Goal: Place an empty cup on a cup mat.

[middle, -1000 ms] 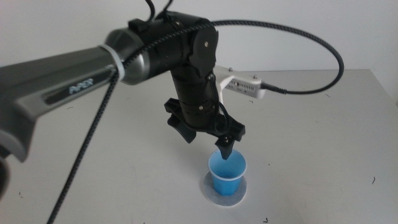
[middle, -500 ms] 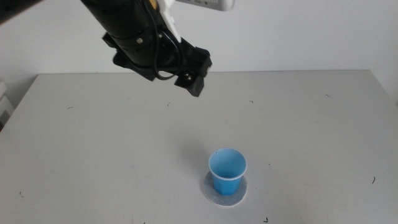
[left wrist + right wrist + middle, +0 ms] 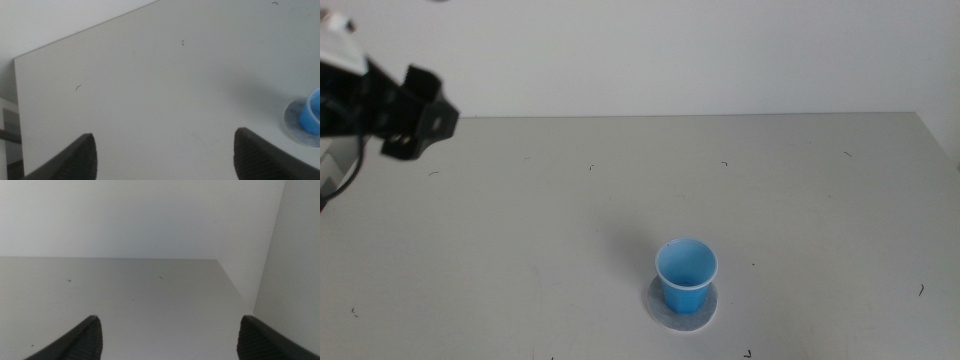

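The blue paper cup [image 3: 686,275] stands upright and empty on the round grey cup mat [image 3: 681,309] near the table's front middle. Both show at the edge of the left wrist view, the cup [image 3: 313,112] on the mat [image 3: 295,119]. My left gripper [image 3: 415,115] is high at the far left of the middle view, far from the cup, open and empty [image 3: 162,157]. My right gripper [image 3: 170,340] is open and empty, out of the middle view, over bare table.
The grey table [image 3: 520,220] has small dark marks scattered on it. A white wall stands behind its far edge. The table's left edge [image 3: 17,110] shows in the left wrist view.
My left gripper has let go of the cup, risen from it and swung away to the far left. The cup stays upright on the mat.
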Controlling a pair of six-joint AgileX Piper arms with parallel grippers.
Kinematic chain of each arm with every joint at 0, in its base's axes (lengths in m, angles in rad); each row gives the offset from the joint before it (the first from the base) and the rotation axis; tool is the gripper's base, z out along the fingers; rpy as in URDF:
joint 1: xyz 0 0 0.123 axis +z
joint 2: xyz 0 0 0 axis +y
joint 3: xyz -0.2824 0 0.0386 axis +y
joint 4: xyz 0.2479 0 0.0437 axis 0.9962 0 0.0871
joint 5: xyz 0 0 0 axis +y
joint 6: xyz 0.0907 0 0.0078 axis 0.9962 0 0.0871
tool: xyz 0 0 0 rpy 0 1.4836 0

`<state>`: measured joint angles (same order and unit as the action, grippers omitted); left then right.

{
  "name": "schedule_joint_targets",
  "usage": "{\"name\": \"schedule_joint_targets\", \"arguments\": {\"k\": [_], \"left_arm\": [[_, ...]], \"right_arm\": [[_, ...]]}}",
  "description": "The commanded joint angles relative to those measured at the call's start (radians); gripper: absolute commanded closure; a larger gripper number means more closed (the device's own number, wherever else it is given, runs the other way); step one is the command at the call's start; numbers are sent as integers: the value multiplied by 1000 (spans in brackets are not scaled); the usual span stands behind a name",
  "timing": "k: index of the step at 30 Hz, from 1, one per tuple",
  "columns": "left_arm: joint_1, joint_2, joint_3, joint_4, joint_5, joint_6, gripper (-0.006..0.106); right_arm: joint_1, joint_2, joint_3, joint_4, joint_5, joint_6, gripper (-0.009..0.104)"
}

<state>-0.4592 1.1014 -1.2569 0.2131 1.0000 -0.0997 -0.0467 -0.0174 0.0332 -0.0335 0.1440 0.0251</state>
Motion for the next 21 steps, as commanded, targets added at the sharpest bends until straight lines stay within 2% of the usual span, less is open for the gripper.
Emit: {"name": "schedule_joint_targets", "arguments": {"k": [1, 5, 12, 21], "left_arm": [[89, -119, 90, -60, -147, 51, -5], [228, -260, 307, -130, -294, 148, -5], [401, -513, 639, -181, -506, 153, -5], [448, -787, 996, -199, -761, 130, -5]], "right_arm": [[2, -19, -12, -9, -78, -8, 1], [2, -19, -12, -9, -78, -8, 1], [2, -19, -12, -9, -78, -8, 1], [2, -19, -12, -9, -78, -8, 1]]}}
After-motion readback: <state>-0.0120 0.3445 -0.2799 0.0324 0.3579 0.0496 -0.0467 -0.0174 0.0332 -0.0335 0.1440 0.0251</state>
